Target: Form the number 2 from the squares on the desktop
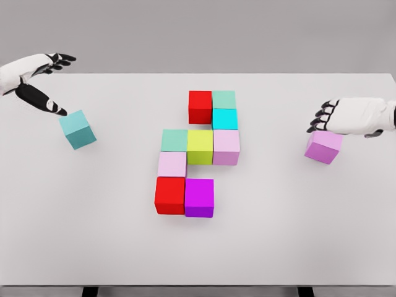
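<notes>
Head view: white table, grey backdrop; left robot hand spread; right robot hand atop violet cube, grasp unclear.

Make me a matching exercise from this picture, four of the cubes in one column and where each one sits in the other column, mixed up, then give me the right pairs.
Things:
1. teal cube
2. light purple cube
3. yellow-green cube
4. magenta cube

Places:
A. middle row of the cluster, between two other cubes
B. apart on the table's right, under the right hand
C. bottom row of the cluster, right of a red cube
D. apart on the table's left, just below the left hand

Pairs: 1-D, 2-B, 3-A, 4-C
</notes>
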Available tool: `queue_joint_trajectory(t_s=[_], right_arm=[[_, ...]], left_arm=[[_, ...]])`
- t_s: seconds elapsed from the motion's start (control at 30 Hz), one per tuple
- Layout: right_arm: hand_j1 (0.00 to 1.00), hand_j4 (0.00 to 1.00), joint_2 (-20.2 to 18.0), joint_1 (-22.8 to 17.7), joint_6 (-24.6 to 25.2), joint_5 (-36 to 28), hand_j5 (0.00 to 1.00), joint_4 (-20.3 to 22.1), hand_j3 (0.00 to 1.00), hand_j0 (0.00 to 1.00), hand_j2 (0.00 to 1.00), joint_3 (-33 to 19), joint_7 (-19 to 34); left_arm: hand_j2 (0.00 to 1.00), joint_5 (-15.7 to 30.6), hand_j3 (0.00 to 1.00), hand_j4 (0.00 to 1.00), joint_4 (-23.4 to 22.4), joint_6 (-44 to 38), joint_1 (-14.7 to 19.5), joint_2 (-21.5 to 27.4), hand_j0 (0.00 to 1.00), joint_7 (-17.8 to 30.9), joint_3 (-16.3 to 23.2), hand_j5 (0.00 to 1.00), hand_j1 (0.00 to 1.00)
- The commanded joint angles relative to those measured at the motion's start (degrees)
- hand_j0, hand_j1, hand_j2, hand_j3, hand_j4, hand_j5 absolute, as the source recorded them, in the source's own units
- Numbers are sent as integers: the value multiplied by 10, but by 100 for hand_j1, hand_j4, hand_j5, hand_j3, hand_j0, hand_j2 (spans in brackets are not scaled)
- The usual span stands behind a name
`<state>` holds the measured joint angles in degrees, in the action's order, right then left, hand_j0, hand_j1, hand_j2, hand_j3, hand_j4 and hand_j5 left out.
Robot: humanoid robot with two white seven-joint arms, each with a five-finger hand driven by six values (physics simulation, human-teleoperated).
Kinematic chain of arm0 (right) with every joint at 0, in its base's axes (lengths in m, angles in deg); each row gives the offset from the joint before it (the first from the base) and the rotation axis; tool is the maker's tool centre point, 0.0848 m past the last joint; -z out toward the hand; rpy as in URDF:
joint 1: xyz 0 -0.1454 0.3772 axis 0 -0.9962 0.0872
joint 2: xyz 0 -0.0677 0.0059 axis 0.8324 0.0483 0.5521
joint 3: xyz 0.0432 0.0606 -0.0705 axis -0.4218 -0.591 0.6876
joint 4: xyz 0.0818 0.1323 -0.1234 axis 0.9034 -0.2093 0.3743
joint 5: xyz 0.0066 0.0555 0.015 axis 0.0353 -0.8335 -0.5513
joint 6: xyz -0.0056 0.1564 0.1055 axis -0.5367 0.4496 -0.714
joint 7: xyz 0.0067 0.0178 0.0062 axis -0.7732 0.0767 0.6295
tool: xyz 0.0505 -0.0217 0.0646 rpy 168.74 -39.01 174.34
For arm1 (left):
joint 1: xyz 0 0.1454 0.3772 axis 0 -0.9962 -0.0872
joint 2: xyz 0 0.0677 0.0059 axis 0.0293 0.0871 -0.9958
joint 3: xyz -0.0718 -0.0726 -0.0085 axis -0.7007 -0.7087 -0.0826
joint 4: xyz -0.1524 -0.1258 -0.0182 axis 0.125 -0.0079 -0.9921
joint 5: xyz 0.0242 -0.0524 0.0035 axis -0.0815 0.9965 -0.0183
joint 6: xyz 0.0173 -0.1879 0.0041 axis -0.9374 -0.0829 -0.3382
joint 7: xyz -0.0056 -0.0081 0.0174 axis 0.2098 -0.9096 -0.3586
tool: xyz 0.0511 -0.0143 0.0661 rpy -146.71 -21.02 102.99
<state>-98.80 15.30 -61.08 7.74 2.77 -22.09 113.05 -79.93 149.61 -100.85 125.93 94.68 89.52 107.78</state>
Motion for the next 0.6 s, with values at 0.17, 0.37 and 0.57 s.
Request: queue_joint_trajectory(t_s=[0.17, 0.37, 0.57], right_arm=[[100, 100, 22, 0, 1, 14, 100, -44, 100, 100, 100, 23, 0], [100, 100, 39, 1, 1, 32, 100, -56, 100, 100, 100, 32, 0], [100, 100, 42, 1, 1, 38, 100, -66, 100, 100, 100, 37, 0]], left_arm=[[100, -8, 100, 100, -15, -6, 62, -8, 100, 0, 181, 100, 100], [100, -10, 100, 100, -44, -6, 67, -15, 100, 0, 197, 100, 100], [100, -11, 100, 100, -64, -6, 67, -16, 100, 0, 197, 100, 100]])
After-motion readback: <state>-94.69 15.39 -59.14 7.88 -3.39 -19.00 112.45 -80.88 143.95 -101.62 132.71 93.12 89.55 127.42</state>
